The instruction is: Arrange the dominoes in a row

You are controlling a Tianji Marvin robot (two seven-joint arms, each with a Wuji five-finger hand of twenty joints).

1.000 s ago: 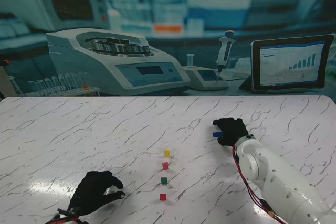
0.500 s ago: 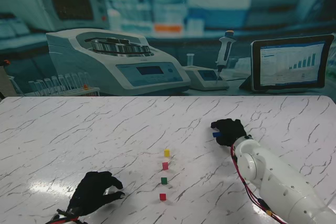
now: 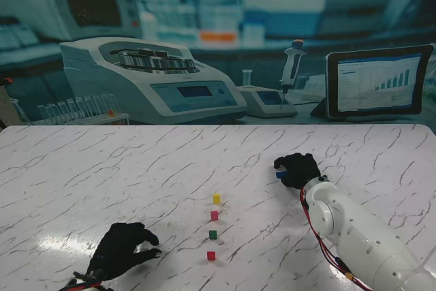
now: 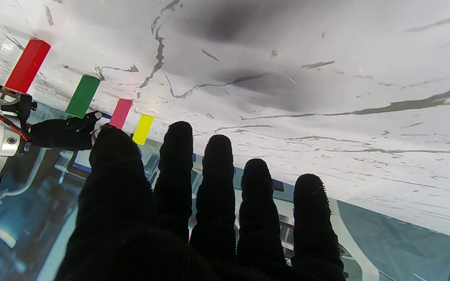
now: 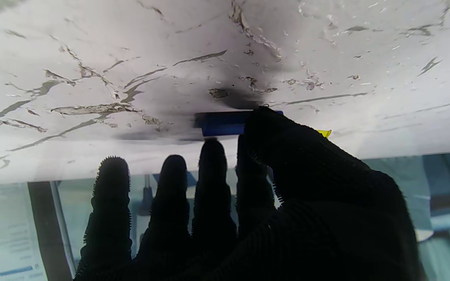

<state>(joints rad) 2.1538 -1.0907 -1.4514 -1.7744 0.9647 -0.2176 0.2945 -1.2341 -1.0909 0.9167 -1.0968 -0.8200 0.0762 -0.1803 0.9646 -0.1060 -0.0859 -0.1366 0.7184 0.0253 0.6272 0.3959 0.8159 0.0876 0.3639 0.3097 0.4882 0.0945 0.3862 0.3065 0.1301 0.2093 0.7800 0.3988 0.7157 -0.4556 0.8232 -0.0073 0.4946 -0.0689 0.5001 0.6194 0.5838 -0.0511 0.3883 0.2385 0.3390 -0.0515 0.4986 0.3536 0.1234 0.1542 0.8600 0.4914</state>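
Four dominoes are already lined up mid-bench, so you're on the fifth: your right hand (image 3: 298, 170) is closing on the blue domino (image 3: 280, 175) out at 2 o'clock of the yellow domino (image 3: 216, 198). Next, carry it to the row's far end and stand it upright; your left hand (image 3: 122, 249) rests open, holding nothing.

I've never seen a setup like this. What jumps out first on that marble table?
Four small coloured dominoes stand in a row mid-table: yellow farthest from me, then pink, green and red. To their right, the black-gloved right hand is closing on a blue domino. The left hand rests open near the red one.
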